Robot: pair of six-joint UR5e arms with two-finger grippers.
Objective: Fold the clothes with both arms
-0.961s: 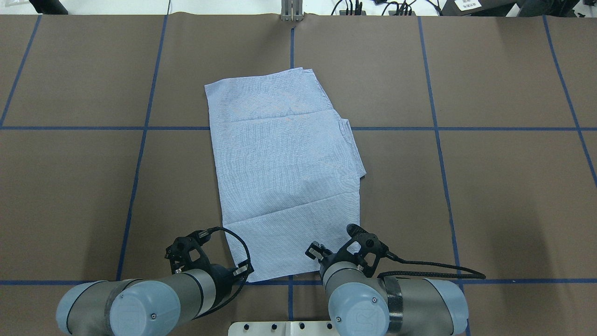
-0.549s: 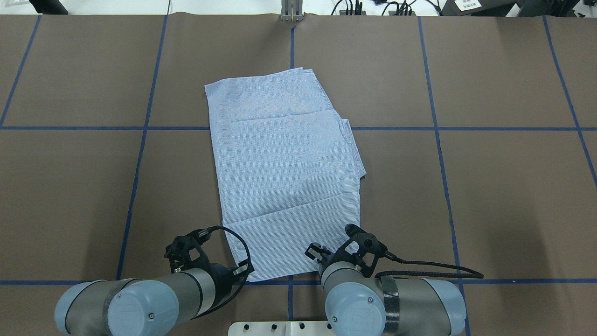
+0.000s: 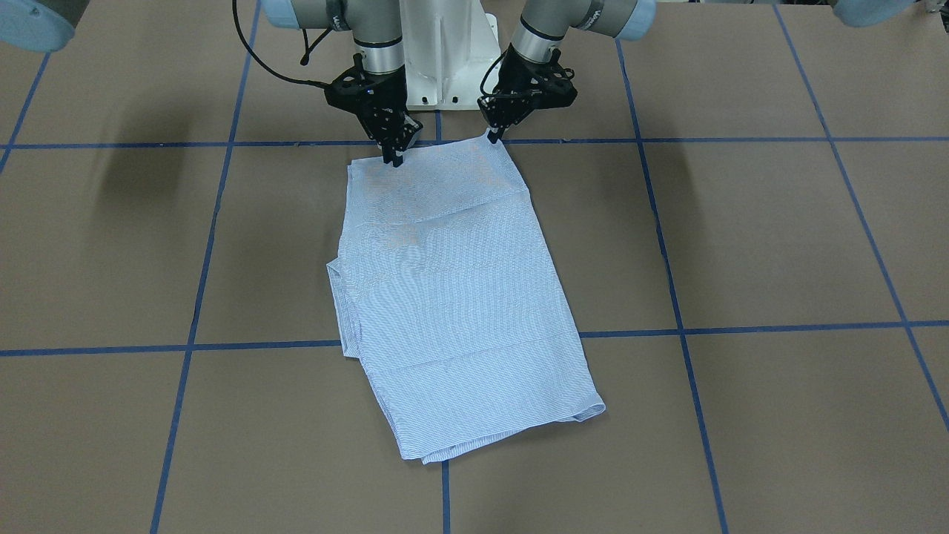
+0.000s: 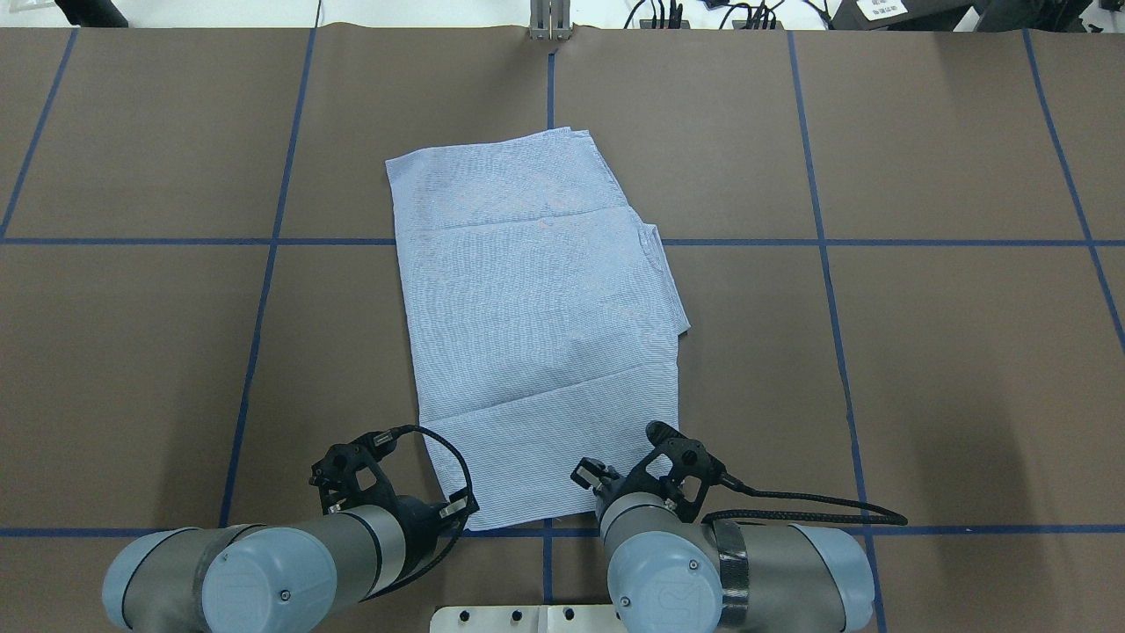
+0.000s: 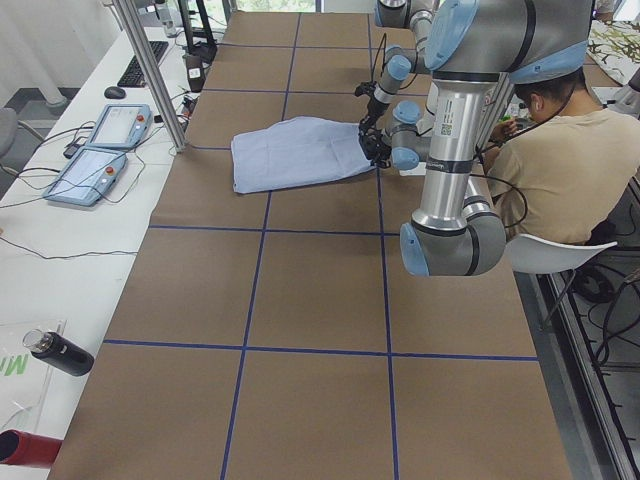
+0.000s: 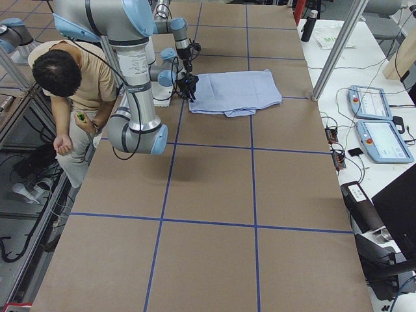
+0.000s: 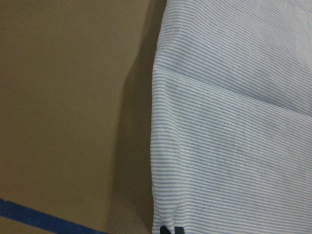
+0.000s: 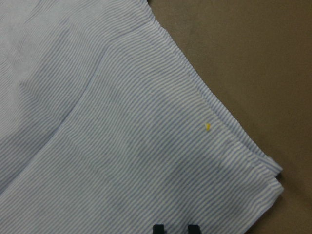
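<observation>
Shirt (image 4: pixel 536 325): it lay flat on the brown table (image 4: pixel 923 352), already folded into a long panel. Its length ran away from my base (image 3: pixel 445 52), and its near edge sat just beyond the blue tape line (image 4: pixel 791 530) that crossed in front of me. A creased under-layer (image 4: pixel 661 264) stuck out along the side toward my right arm, about midway along the panel.

Left gripper (image 3: pixel 492 136): it pointed down at the near corner of the shirt on my left side. In the left wrist view my fingertips (image 7: pixel 166 229) stood almost together, right at the cloth's folded edge, with bare table beside them. In the front-facing view the corner rose slightly to meet the tips, so I read this hand as pinched closed on the shirt's corner.

Right gripper (image 3: pixel 393 157): it also pointed down, set on the near edge of the shirt on my right side, a little in from that corner. In the right wrist view my fingertips (image 8: pixel 158 228) were parted by a narrow gap, and flat striped cloth showed between them. This hand was only slightly open, resting on the fabric without holding it. A small yellow speck (image 8: pixel 207 127) sat near the hem.

A seated person (image 5: pixel 560 170) appeared behind my base in both side views.
</observation>
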